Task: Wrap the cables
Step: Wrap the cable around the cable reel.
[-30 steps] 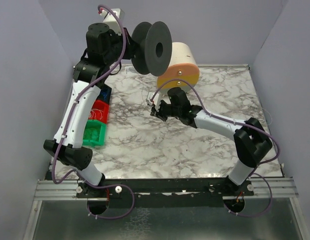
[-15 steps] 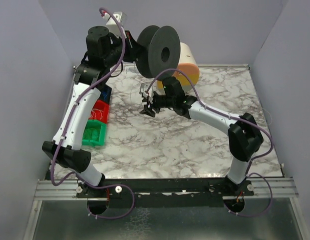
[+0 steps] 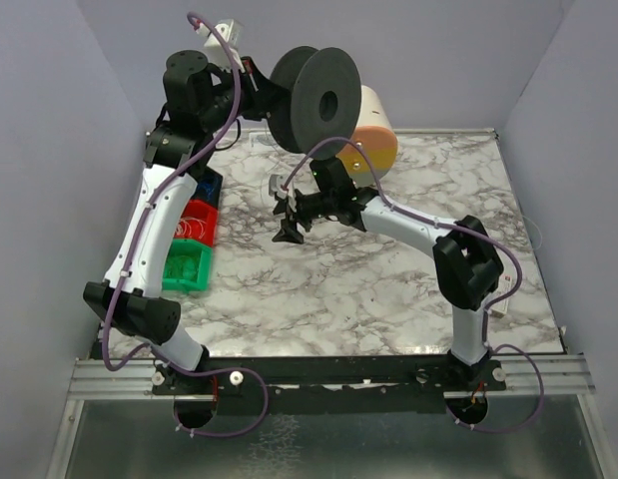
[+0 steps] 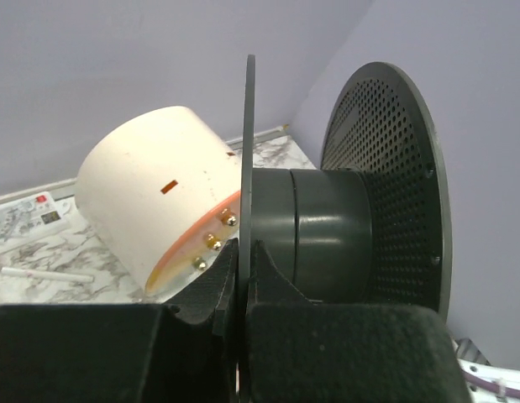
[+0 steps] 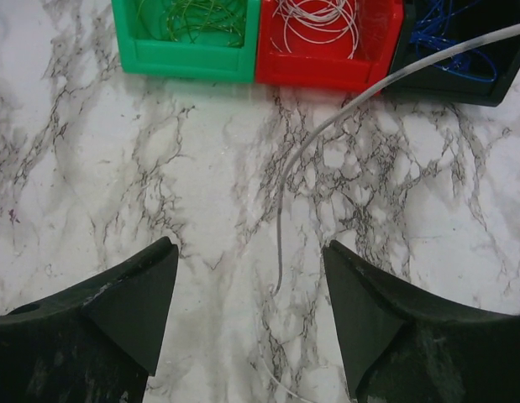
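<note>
From above, the left gripper (image 3: 261,92) holds the dark spool (image 3: 323,98) raised, beyond and to the right of the red bin (image 3: 199,208), with the spool's axis about level. The right gripper (image 3: 288,218) hangs just right of that bin. At the left wrist, the fingers (image 4: 201,294) are clamped on the spool's thin flange. At the right wrist, the jaws stand apart. The pale cable (image 5: 281,222) sweeps in past the red bin's right corner, curves, then runs straight. Its free tip points between the fingers, touching neither.
</note>
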